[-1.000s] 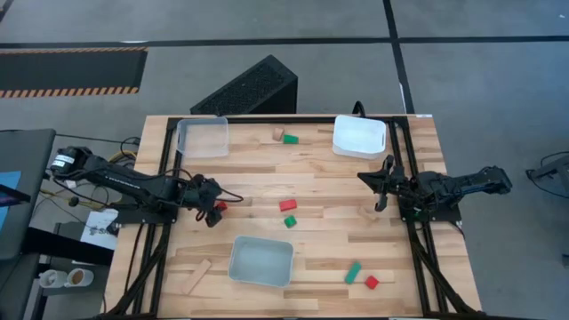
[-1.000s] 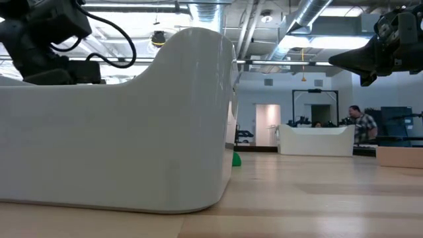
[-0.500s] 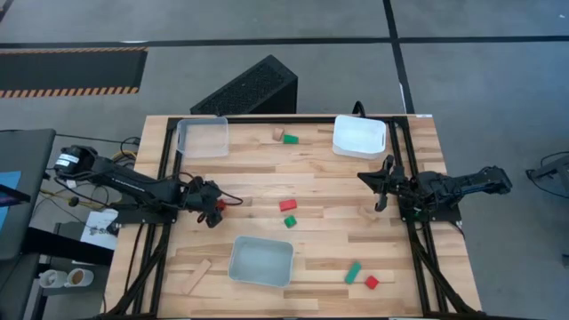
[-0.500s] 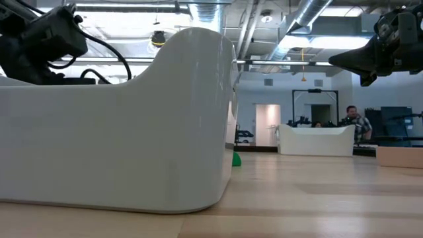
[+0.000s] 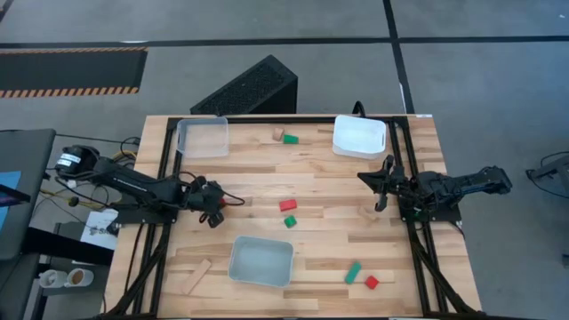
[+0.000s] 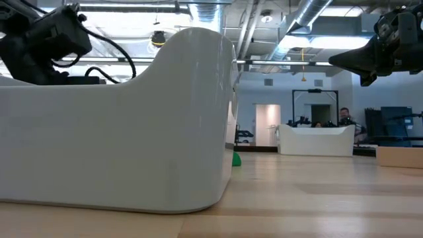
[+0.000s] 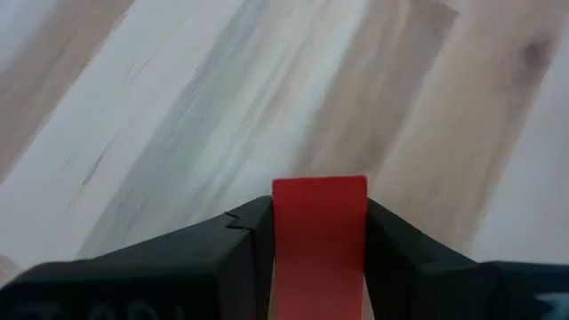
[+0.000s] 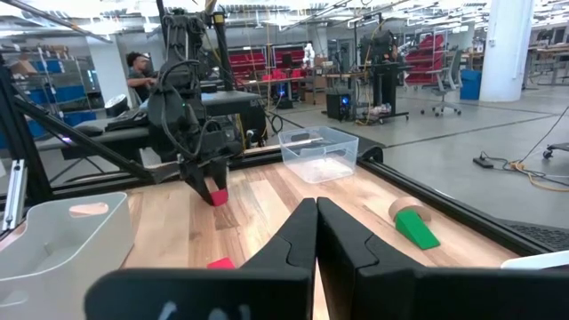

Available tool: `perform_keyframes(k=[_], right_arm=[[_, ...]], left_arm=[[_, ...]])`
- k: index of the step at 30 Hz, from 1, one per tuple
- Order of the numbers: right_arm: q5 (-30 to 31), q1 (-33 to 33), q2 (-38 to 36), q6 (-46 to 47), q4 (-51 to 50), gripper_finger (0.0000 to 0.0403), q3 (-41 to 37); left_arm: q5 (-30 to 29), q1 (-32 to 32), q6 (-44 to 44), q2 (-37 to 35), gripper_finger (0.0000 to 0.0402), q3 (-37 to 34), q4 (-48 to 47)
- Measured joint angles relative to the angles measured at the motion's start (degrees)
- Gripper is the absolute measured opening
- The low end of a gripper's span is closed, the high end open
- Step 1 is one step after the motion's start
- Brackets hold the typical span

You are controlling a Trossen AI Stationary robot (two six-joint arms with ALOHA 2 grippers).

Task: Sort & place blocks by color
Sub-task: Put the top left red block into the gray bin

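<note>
My left gripper point(image 5: 214, 207) stands over the table's left middle, shut on a small red block point(image 7: 318, 233). The right wrist view shows that block point(image 8: 216, 196) poking out below the fingers, close over the wood. My right gripper point(image 5: 381, 190) hovers shut and empty at the right middle, fingers together point(image 8: 316, 206). Loose on the table lie a red block point(image 5: 287, 204) and a green one point(image 5: 289, 221) at the centre. A green point(image 5: 291, 139) and a wooden one point(image 5: 278, 134) lie at the far side. A green point(image 5: 354, 272) and a red one point(image 5: 371, 282) lie at the near right. My left gripper pinches the red block by two opposite side faces point(image 7: 283, 233), one finger on each. The fingers come from above, pointing down. The block's free end point(image 8: 217, 201) sticks out below the fingertips; whether it still rests on the table I cannot tell.
A translucent tray point(image 5: 203, 137) stands at the far left and a white tray point(image 5: 359, 136) at the far right. An opaque light grey tray point(image 5: 261, 262) stands near the front middle, its wall point(image 6: 112, 132) filling the low view. A wooden bar point(image 5: 196, 276) lies at the near left.
My left gripper has sunk a little toward the table over the red block and shut on it. The right arm has kept still.
</note>
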Motion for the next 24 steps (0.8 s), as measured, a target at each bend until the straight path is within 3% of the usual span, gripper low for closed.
perform_keyframes(k=[6, 13, 18, 24], right_arm=[[0.01, 0.00, 0.01, 0.01, -0.08, 0.0027, 0.01], [-0.01, -0.01, 0.01, 0.01, -0.07, 0.0027, 0.01], [0.01, 0.00, 0.01, 0.01, -0.05, 0.0027, 0.01], [0.00, 0.00, -0.01, 0.01, -0.03, 0.0027, 0.01]], left_arm=[[-0.85, -3.64, 4.64, -5.57, 0.0095, 7.74, 0.80], [0.04, -16.18, 15.76, -7.80, 0.0095, 11.57, 17.12], [-1.65, -23.99, 15.61, -2.24, 0.0095, 11.79, 27.52], [-1.11, -27.53, 12.31, 9.37, 0.0095, 12.82, 32.92]])
